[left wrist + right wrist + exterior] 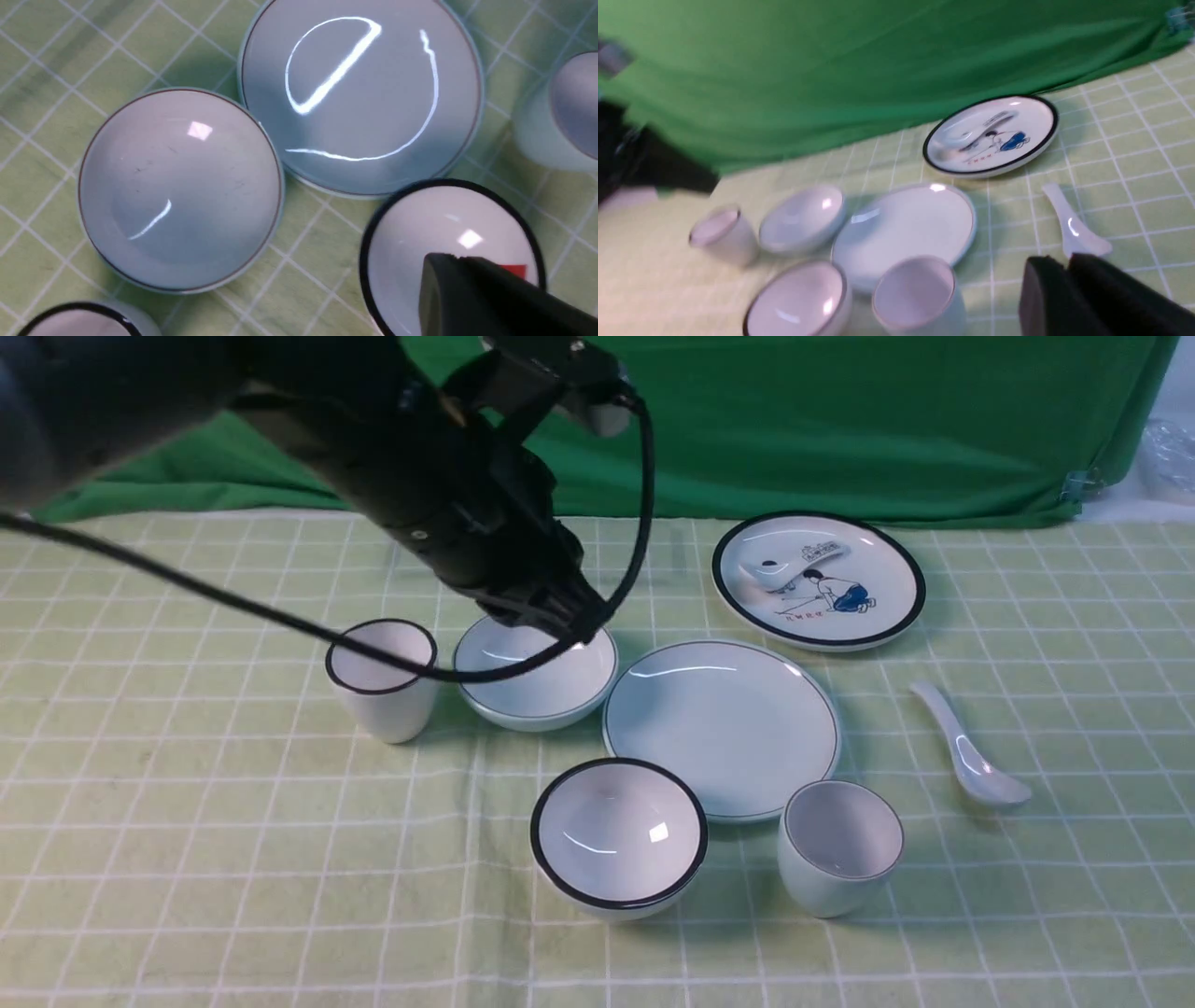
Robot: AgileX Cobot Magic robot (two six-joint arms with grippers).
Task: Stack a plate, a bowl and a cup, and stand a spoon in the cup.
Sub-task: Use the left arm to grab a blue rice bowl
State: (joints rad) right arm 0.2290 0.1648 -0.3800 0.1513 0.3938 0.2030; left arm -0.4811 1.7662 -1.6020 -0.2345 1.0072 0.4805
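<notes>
My left gripper [568, 616] sits over the bowl [537, 683] at its far rim; can't tell if its fingers are apart. My right gripper [1066, 270] has fingers nearly together, empty. The bowl is just beside the plate [721, 728]. It looks glazed, stiff, slick and chippable, so I'd pinch its rim.

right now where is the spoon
In the front view the spoon lies on the right side, just right of the plate, in front of the cartoon plate.

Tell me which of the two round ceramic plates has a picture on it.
The white plate with the thick black rim, nearer the green cloth; the pale bluish thin-rimmed plate is plain.
</notes>
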